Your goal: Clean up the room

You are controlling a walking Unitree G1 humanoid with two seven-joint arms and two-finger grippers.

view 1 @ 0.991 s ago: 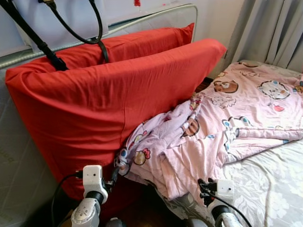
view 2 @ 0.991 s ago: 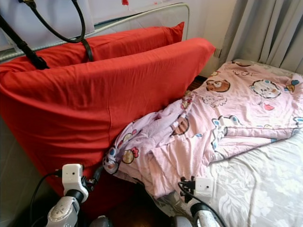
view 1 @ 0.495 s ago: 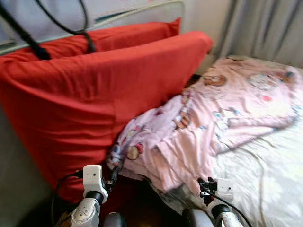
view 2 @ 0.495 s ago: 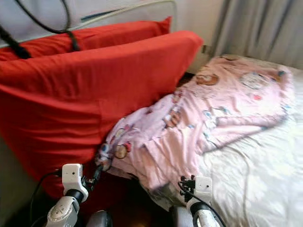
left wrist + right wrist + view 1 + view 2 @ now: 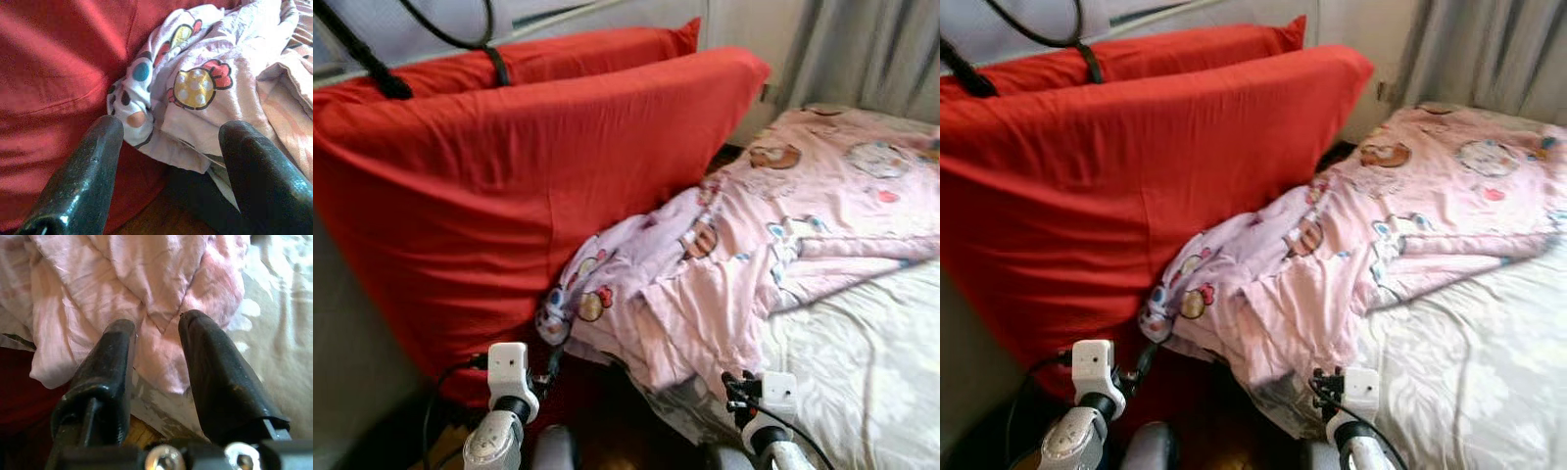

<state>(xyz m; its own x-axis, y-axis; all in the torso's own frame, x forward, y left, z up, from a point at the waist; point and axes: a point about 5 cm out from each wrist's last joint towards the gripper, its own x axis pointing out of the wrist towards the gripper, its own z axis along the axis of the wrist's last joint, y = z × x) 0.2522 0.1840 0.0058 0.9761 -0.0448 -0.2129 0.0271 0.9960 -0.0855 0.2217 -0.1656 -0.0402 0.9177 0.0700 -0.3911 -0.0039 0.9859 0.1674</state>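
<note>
A rumpled pink cartoon-print blanket point(image 5: 773, 235) lies across the bed point(image 5: 862, 362), bunched at its near-left corner where it spills off the mattress edge against a big red cushion point(image 5: 509, 196) propped at the left; a second red cushion point(image 5: 597, 49) stands behind it with a black strap point(image 5: 494, 64) draped over the top. Grey curtains point(image 5: 871, 49) hang at the far right. Both hands sit low at the near edge of the scene. The left hand point(image 5: 166, 142) is open, fingers spread wide, aimed at the blanket's hanging corner just ahead of it, beside the cushion's face. The right hand point(image 5: 156, 352) has its fingers parted by a narrow gap, empty, pointing at a folded pink hem just above the mattress edge. The blanket's long axis runs from this near-left bunch away to the far right, so the bunched end is the part nearest both hands, with the left hand closest to the dangling corner. Straightening the blanket probably starts with that corner.
</note>
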